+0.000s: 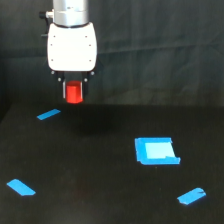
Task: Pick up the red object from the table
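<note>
The tool (74, 92) is hanging above the bench (100, 190), its fingers closing narrowly on the red object (74, 93), which is sitting between them directly below the white body. The object is showing as a short stubby block whose long axis seems to be running upright, in line with the tool, though the blur is making that hard to confirm. It appears to be clear of the bench surface: a soft dark shadow is lying on the bench below the tool, apart from the block itself.

So the relation that matters is already settled: the object is lying inside the tool's grip, not off to any side. As a judgement, the pick looks essentially done, and any further move would be straight up, keeping the grip steady.

Blue tape strips are lying on the bench: one (48, 114) just below and slightly to the exterior view's left of the tool, and a blue square patch (156, 150) well apart, down toward the exterior view's right.
</note>
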You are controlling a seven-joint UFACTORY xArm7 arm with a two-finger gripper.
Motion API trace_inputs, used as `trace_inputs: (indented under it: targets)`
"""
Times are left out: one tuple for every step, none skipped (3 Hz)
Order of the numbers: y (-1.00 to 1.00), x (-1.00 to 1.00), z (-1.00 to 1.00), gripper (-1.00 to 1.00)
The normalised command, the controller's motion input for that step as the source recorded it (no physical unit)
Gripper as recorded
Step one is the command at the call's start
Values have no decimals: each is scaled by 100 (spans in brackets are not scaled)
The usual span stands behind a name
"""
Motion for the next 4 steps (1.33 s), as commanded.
trace_inputs:
  targets:
    - [1,2,11,-100]
    - [1,4,6,-98]
    - [-8,-3,1,-97]
    - [0,-6,4,-95]
